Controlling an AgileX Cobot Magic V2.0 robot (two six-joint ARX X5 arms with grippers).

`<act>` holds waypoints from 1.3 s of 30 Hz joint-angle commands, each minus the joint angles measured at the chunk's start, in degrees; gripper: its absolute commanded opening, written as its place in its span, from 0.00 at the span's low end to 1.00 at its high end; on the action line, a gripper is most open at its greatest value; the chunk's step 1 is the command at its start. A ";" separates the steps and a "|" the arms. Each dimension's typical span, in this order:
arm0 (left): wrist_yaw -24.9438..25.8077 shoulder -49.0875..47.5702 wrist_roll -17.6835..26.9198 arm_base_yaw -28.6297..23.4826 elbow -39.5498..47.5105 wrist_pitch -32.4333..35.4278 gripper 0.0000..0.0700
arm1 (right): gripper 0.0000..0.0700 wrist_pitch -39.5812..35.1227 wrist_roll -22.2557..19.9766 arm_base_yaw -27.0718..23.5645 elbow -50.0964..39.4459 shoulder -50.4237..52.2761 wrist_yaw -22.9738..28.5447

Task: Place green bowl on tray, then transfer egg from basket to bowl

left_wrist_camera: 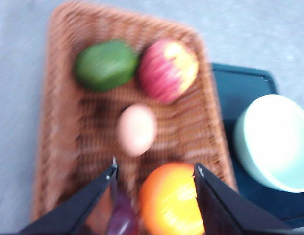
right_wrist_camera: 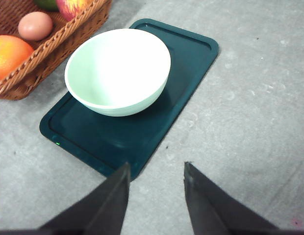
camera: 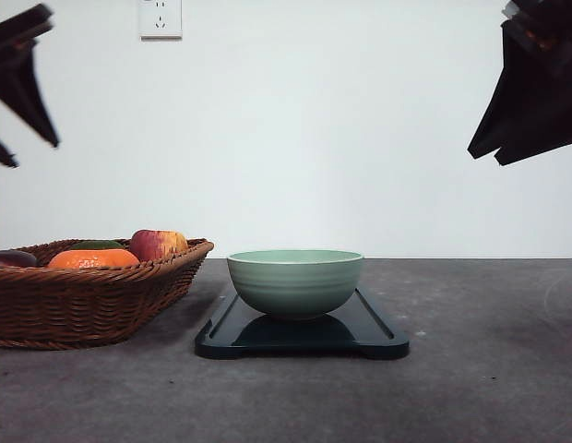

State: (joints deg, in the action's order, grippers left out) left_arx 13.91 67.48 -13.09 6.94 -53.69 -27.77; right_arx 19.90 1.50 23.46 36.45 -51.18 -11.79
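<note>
A: Nearest, the tray, dark, lying flat on the grey table, long way running near to far. Carrying the green bowl, upright and empty, near the tray's middle. First half of the task done, by the look of it.

B: And the right gripper?

A: Raised well above the table, right of the tray. Fingers apart, holding nothing. Probably parked clear to leave room.

B: Left of the tray?

A: The basket, just beside the tray. Inside, the egg lying loose in the middle of the weave, not yet lifted. Around it an orange, a red-yellow apple, a green fruit, something purple at the near end.

B: Left gripper?

A: Hanging high over the basket, fingers spread, gripping nothing. Seemingly lined up for a descent on the egg; orange close beside, so a tight approach.

B: Any writing?

A: None legible. Farthest back, only a white wall socket, unlabelled. Small green speck at a tray corner, too small to read.
</note>
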 commanded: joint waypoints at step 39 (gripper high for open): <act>-12.83 40.91 6.24 7.54 -27.06 -12.72 0.57 | 0.30 -0.20 0.00 0.24 0.26 -0.44 0.28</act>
State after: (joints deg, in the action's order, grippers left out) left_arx 1.37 107.23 -7.74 14.28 -79.57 -40.85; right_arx 20.10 1.52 23.46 36.45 -51.18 -11.77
